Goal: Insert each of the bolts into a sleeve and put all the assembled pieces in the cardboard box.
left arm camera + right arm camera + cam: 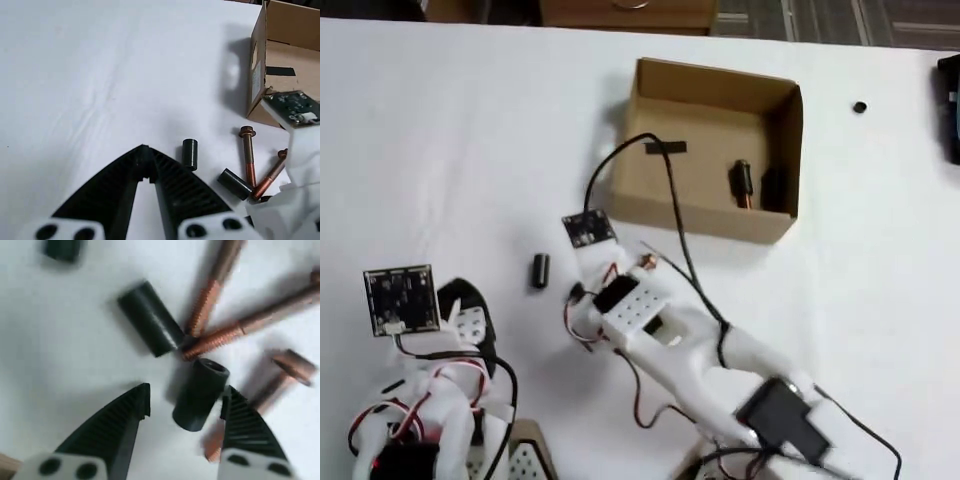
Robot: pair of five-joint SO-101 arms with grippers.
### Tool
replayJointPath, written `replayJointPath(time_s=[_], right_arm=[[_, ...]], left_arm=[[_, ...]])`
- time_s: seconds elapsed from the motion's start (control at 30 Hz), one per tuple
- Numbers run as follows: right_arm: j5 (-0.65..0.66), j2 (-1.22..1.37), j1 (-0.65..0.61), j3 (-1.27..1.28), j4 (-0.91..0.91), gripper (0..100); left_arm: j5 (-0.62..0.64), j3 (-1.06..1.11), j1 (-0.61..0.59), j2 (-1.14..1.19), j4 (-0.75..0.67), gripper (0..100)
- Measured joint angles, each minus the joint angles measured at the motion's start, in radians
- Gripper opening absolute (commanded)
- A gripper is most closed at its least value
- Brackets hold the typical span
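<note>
My right gripper (186,394) is open and low over the table, its fingers straddling a black sleeve (200,395) that stands tilted between them. A second sleeve (150,317) lies beside it, with three copper bolts (250,325) fanned out around them. A third sleeve (540,270) lies alone to the left of the right arm (640,305). My left gripper (146,152) is shut and empty, near the front left, pointing at that lone sleeve (189,154). The cardboard box (650,100) at the back holds one assembled piece (743,185).
The right arm's black cable (670,190) runs over the box's front wall. A small black item (860,106) lies right of the box, and a dark object (950,100) sits at the table's right edge. White table stretches off to the left.
</note>
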Motion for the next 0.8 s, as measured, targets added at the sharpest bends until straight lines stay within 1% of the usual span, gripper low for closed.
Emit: replayJointPath(time_s=[0.2,0.27,0.37,0.47,0.53,0.8], right_arm=[[-0.011,0.020,0.012,-0.009,0.000,22.7],[-0.011,0.020,0.012,-0.009,0.000,17.2],[-0.011,0.021,0.023,-0.009,0.008,1.5],[-0.012,0.025,0.041,-0.008,0.011,4.0],[-0.012,0.025,0.041,-0.006,0.011,1.9],[-0.012,0.025,0.041,-0.006,0.011,1.9]], left_arm=[[0.000,0.000,0.000,0.000,0.000,2],[0.000,0.000,0.000,0.000,0.000,2],[0.000,0.000,0.000,0.000,0.000,2],[0.000,0.000,0.000,0.000,0.000,2],[0.000,0.000,0.000,0.000,0.000,2],[0.000,0.000,0.000,0.000,0.000,2]])
